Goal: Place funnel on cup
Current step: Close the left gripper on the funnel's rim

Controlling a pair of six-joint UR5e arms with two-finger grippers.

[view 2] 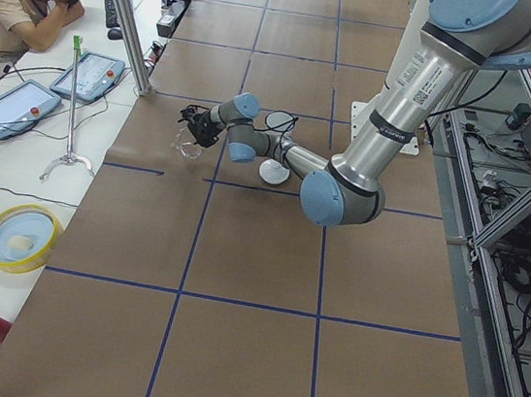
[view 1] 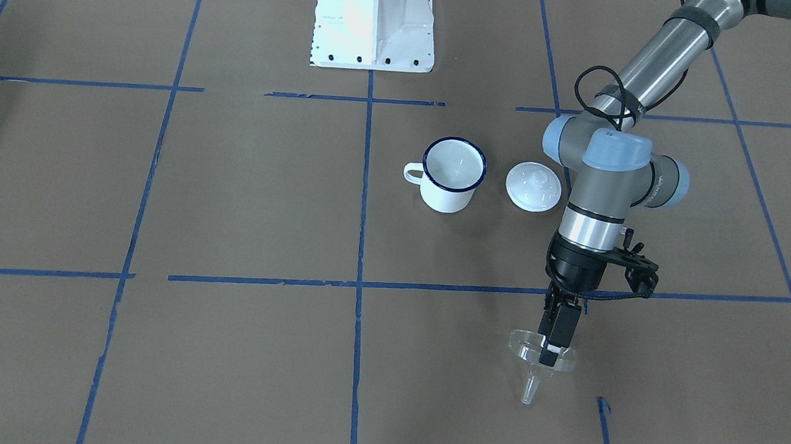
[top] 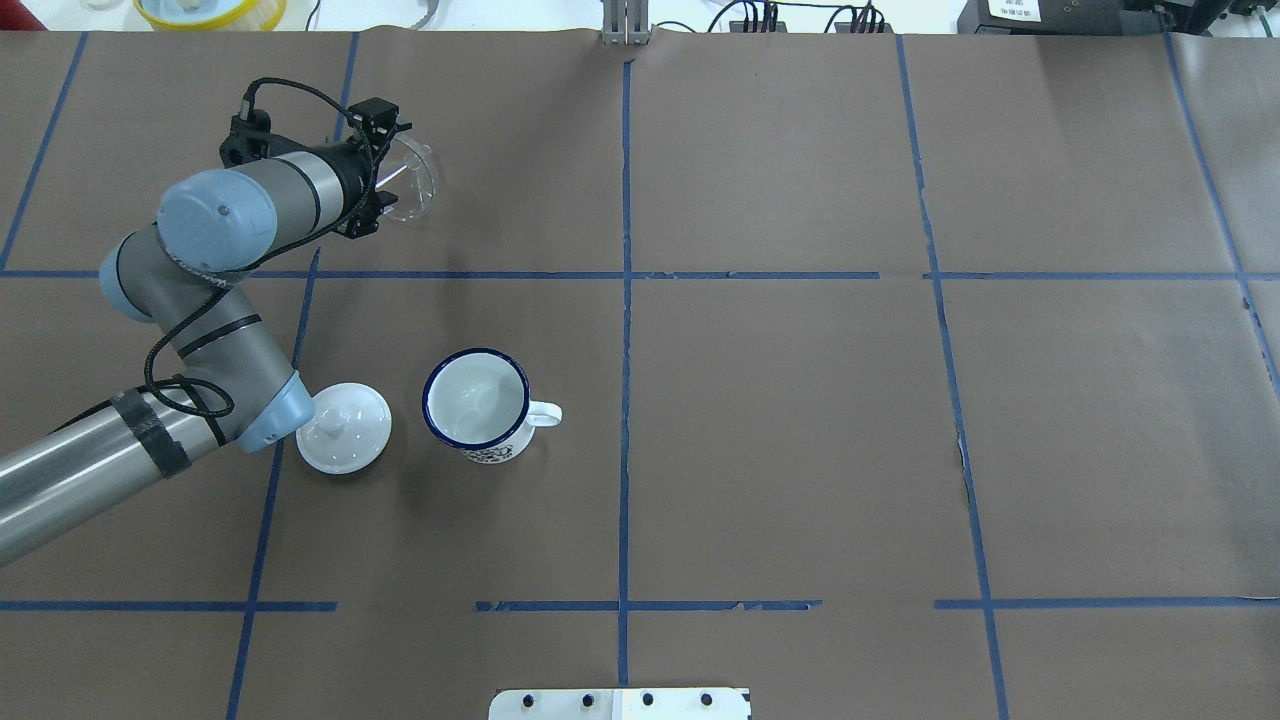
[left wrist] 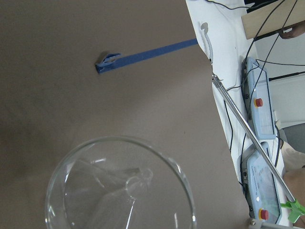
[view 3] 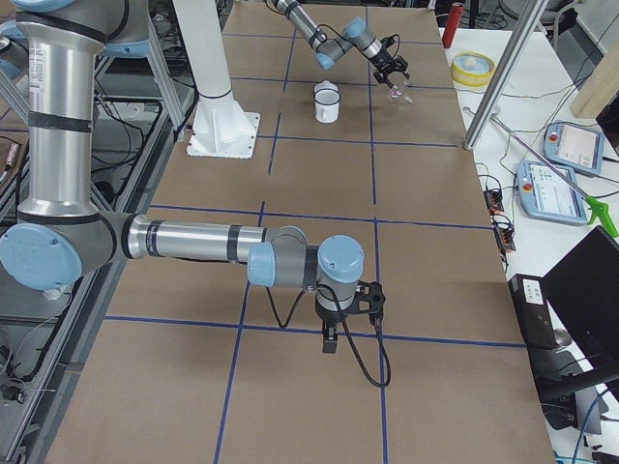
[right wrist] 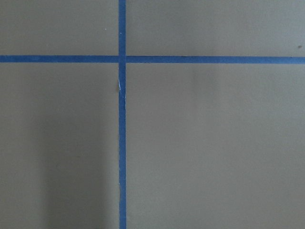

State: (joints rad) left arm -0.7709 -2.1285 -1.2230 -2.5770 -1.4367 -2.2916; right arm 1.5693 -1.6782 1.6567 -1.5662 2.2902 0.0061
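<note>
Crops funnel (left wrist: 119, 191) at left wrist view's lower edge; hides part of lid (top: 350, 432) behind left arm (top: 255, 405); shows right hand (view 3: 330, 346) clearly in right view.

I see a clear, colourless funnel (view 1: 524, 348), a white cup (view 1: 448, 187) with a dark blue rim and a dark printed pattern low on its side, a plain white lid (view 1: 533, 186), a black left gripper (view 1: 550, 353) on a grey-and-pale-blue arm (view 1: 603, 195), and a brown table (view 1: 231, 189) gridded with blue tape (view 1: 361, 247).
</note>
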